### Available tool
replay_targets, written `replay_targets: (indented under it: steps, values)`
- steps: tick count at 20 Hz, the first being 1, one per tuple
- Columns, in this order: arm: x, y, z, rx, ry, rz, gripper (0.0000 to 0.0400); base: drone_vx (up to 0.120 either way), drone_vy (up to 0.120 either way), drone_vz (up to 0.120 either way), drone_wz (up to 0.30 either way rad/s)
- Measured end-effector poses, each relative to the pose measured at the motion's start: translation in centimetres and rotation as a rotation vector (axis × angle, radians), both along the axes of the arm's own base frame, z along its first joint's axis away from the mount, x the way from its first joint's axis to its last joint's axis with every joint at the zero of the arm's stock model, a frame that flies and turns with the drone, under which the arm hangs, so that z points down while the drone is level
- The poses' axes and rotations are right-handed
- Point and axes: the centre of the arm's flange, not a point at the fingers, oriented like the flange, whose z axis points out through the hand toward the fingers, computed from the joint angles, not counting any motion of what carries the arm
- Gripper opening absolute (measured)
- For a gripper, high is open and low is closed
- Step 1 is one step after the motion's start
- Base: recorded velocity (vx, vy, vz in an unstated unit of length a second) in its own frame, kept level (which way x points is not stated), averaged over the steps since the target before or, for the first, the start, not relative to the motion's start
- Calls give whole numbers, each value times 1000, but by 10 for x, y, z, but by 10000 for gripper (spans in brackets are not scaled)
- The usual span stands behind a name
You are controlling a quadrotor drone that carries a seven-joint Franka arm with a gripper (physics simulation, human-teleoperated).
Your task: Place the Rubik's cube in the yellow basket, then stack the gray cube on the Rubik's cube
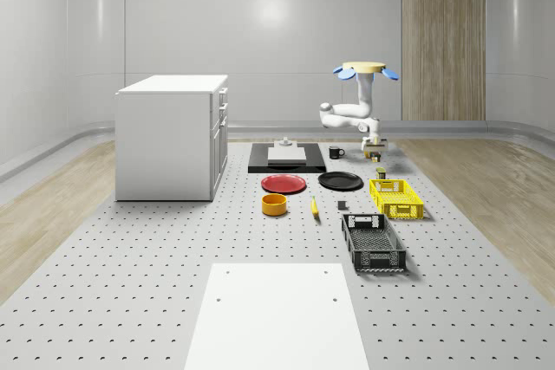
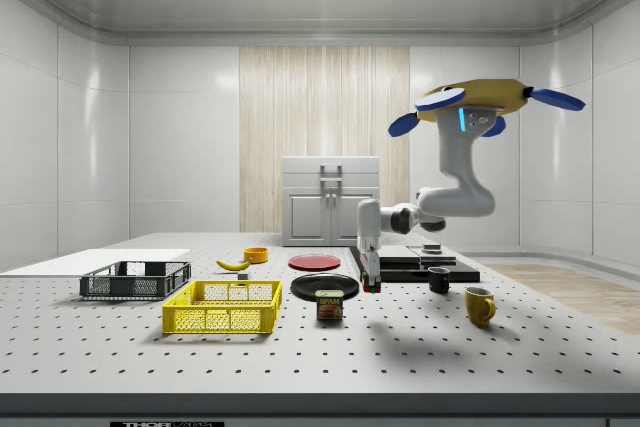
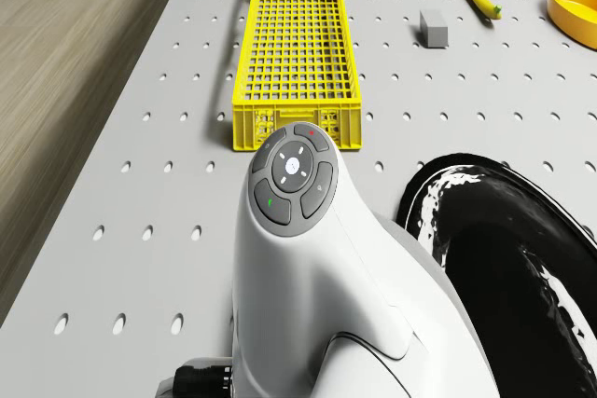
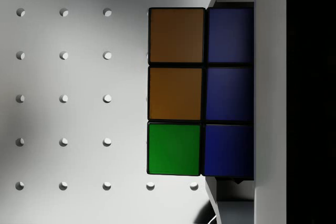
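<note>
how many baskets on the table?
2: the yellow basket toward the whole-scene view's right, and the black basket just nearer the camera. None seems hidden.

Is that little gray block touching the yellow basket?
Apart. In the drone view, the gray cube sits on its own, with a strip of bare perforated tabletop plainly showing between it and the yellow basket.

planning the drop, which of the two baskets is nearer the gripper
The yellow basket; the black basket lies beyond it, farther from the gripper and the hovering drone.
</note>
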Motion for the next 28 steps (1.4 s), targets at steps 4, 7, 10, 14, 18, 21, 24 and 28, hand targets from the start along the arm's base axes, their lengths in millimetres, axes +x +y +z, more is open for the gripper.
replay_targets:
  steps: [4, 7, 10, 14, 18, 21, 24, 28]
  values:
    - [0, 0, 0, 0, 0, 0, 322, 120, 0, 0, 0]
    - [0, 0, 0, 0, 0, 0, 322, 120, 0, 0, 0]
    - [0, 0, 0, 0, 0, 0, 322, 120, 0, 0, 0]
    - [0, 0, 0, 0, 0, 0, 322, 120, 0, 0, 0]
    - [0, 0, 0, 0, 0, 0, 322, 120, 0, 0, 0]
    - [0, 0, 0, 0, 0, 0, 322, 120, 0, 0, 0]
    - [0, 0, 0, 0, 0, 0, 322, 120, 0, 0, 0]
    - [0, 0, 0, 0, 0, 0, 322, 120, 0, 0, 0]
